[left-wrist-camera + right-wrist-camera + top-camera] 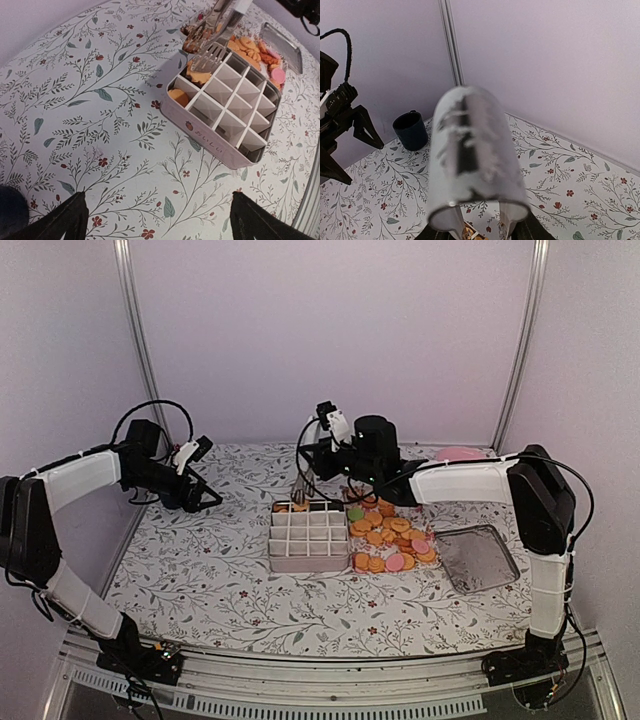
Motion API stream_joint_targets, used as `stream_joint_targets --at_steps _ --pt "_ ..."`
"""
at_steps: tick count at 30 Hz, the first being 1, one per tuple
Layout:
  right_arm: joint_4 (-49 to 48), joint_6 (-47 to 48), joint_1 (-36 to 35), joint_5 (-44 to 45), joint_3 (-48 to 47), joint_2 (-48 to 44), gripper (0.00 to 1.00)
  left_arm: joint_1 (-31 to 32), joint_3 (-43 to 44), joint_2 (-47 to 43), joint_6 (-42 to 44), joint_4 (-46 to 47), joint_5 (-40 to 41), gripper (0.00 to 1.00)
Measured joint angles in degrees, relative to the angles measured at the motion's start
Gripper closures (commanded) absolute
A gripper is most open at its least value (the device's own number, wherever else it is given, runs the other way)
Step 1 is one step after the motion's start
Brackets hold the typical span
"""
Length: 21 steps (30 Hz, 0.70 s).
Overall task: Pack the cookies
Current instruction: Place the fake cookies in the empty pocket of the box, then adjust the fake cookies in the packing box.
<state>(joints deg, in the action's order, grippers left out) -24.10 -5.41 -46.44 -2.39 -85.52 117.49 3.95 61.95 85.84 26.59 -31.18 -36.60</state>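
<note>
While L jaws gape empty, R jaws clamp tongs point(210, 54); cookies point(178, 96) in 2 cells point(191, 91).

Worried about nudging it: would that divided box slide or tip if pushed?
Probably slides rather than tips: the divided box sits low and wide, flat on the tablecloth. Likely light, since only two cells show cookies. Its thin dividers might flex if pinched.

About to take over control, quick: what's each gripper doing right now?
Left gripper: open, fingers wide apart, holding nothing.
Right gripper: closed on the tongs, which reach over the divided box.
</note>
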Motion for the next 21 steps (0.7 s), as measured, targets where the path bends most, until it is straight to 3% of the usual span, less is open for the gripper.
stream_joint_targets --at_steps 13,21 --pt "0.6 -0.2 0.3 -2.4 0.0 0.0 0.68 0.0 0.0 0.0 0.0 0.0 0.0 0.01" --pt "0.3 0.1 0.5 -2.6 0.0 0.8 0.63 0.0 0.0 0.0 0.0 0.0 0.1 0.01"
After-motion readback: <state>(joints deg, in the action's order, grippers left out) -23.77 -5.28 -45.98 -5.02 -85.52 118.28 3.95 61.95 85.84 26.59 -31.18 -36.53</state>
